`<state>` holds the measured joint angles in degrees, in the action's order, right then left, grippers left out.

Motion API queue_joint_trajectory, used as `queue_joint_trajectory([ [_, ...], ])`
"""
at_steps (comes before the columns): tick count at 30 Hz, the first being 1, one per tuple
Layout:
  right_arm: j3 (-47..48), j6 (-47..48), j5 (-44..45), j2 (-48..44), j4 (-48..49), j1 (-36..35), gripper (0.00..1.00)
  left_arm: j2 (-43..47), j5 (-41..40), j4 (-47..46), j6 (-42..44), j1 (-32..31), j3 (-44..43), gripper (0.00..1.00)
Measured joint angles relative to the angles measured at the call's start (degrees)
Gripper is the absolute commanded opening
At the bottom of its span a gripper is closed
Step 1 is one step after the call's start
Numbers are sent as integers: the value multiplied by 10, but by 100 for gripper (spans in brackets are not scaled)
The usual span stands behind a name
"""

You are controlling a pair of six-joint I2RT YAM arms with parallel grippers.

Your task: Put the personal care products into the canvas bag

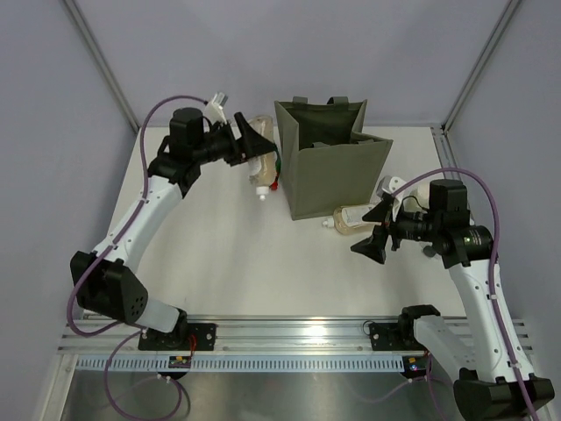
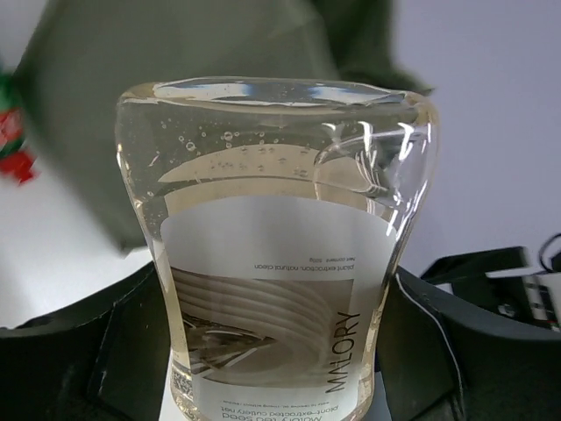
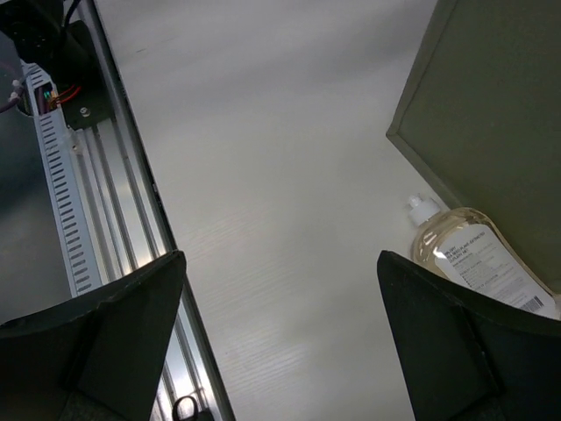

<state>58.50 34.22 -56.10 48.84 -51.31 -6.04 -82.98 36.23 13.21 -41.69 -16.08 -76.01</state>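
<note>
Gripping amber bottle point(image 2: 276, 263), left gripper point(image 1: 252, 140) hangs just beside canvas bag point(image 1: 337, 180) rim

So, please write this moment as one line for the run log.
left fingers: shut on amber bottle, left of canvas bag | right fingers: open, empty, above table | second amber bottle: lying beside bag

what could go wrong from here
1. The left gripper holds the clear bottle beside the canvas bag, not over its opening; it could knock the soft wall.
2. The glossy bottle might slip.
3. The open right gripper could shove the second bottle lying at the bag's base.
</note>
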Motion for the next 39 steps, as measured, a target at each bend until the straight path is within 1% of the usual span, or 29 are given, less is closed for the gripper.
queue_joint_trajectory([
  [3, 0, -27, 18, 5, 26, 19, 100, -24, -17, 18, 4, -40, -115, 0],
  [8, -4, -62, 27, 6, 63, 70, 99, -165, -30, 26, 11, -91, -395, 0],
  [11, -16, -71, 30, 4, 75, 82, 99, -237, -46, 21, 12, -101, -496, 0],
  [13, -27, -74, 31, 1, 77, 84, 99, -277, -75, 9, 18, -105, -526, 0],
  [16, -37, -78, 34, -7, 80, 85, 99, -311, -119, 1, 43, -114, -528, 0],
  [20, -46, -82, 36, -17, 85, 87, 100, -364, -192, 9, 107, -133, -528, 0],
  [22, -52, -82, 37, -23, 87, 87, 100, -380, -218, 20, 139, -145, -526, 7],
  [24, -60, -81, 40, -28, 87, 87, 100, -383, -234, 31, 167, -156, -514, 16],
  [25, -64, -79, 42, -30, 86, 87, 100, -383, -238, 37, 183, -162, -508, 31],
  [27, -68, -69, 42, -26, 82, 87, 100, -380, -245, 23, 208, -170, -495, 56],
  [28, -68, -60, 42, -22, 81, 87, 100, -374, -247, 17, 219, -174, -484, 70],
  [30, -67, -42, 42, -5, 78, 87, 99, -357, -246, 5, 241, -180, -453, 83],
  [31, -66, -29, 42, 6, 76, 87, 99, -348, -245, 2, 253, -181, -440, 97],
  [34, -59, 26, 48, 53, 61, 87, 100, -325, -242, 2, 269, -181, -425, 99],
  [39, -39, 208, 72, 137, 3, 88, 100, -279, -233, 2, 291, -180, -428, 99],
])
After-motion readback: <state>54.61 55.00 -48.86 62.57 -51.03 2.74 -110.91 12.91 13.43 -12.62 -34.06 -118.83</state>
